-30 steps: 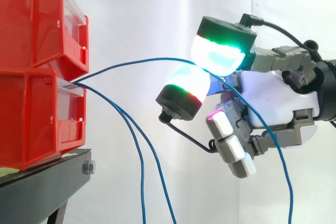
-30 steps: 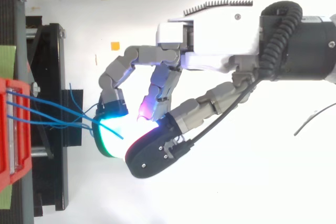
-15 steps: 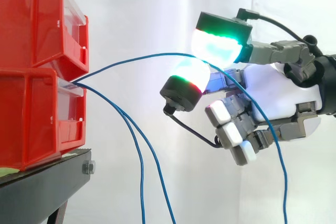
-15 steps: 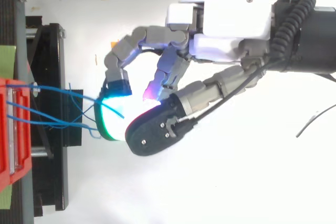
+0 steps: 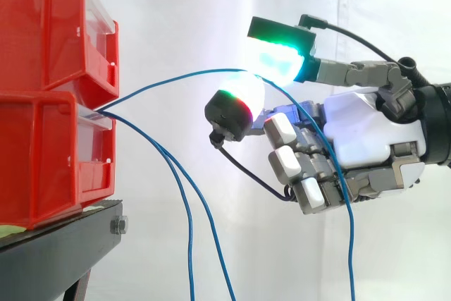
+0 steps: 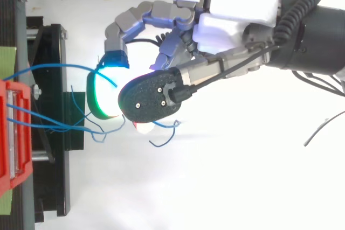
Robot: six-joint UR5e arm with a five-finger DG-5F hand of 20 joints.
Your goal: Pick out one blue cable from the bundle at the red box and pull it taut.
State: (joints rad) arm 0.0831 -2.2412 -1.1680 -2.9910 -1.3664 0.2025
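The hand is to the right of the bins, well apart from them, at about the height where the two bins meet. Two glowing pads are closed on one blue cable and pinch it between them. The other fingers are curled in toward the palm below. The cable leaves the front of the lower of the bins, rises rightward in a shallow arc and passes between the pads. It then hangs down in front of the palm to the bottom edge of the side view. It is bowed, not straight. Two other cables come out of the bins at the same spot and droop down just right of the stand under the bins. In the top view the pinched cable bows away from the others on its way from the bins to the pads.
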